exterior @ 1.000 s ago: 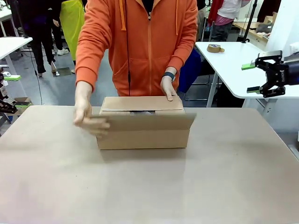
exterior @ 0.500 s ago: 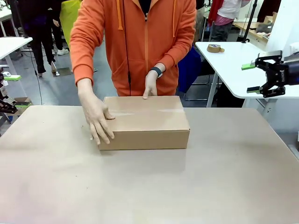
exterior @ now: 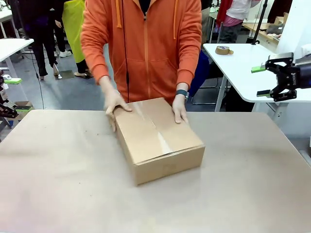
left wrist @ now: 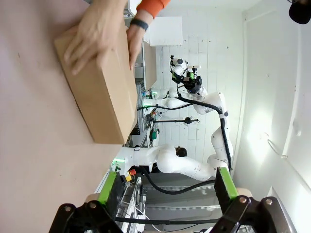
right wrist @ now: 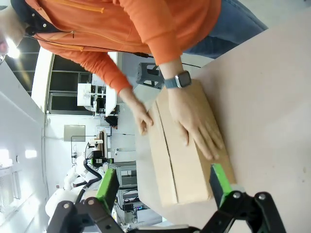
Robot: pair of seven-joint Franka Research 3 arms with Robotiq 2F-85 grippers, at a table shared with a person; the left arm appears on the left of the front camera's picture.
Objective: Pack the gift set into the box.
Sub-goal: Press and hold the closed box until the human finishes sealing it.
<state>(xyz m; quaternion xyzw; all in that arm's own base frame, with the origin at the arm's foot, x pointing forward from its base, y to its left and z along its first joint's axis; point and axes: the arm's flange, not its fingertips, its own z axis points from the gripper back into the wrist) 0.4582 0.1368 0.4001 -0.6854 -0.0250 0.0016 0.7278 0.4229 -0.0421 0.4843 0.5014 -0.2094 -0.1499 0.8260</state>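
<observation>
Brown corrugated cardboard, the box (exterior: 158,138) lies on the tan table (exterior: 58,189), askew, with one short end angled toward the robot's side and the other toward the person. All its top flaps are folded down flat and a pale tape strip (exterior: 156,136) runs along the centre seam, so whatever is inside is hidden. A person in an orange hoodie (exterior: 146,48) stands just behind the box with both hands on it. The hand with the wristwatch (exterior: 180,108) grips the box's right long side near the far end. The other hand (exterior: 115,104) holds the box's far corner on the robot's left side, blurred. Well to the right of the box and above table level, the right gripper (exterior: 260,81) hangs with its green-padded jaws spread apart, holding nothing. The left gripper (left wrist: 167,184) looks at the box from well off to its left, jaws likewise wide and empty
</observation>
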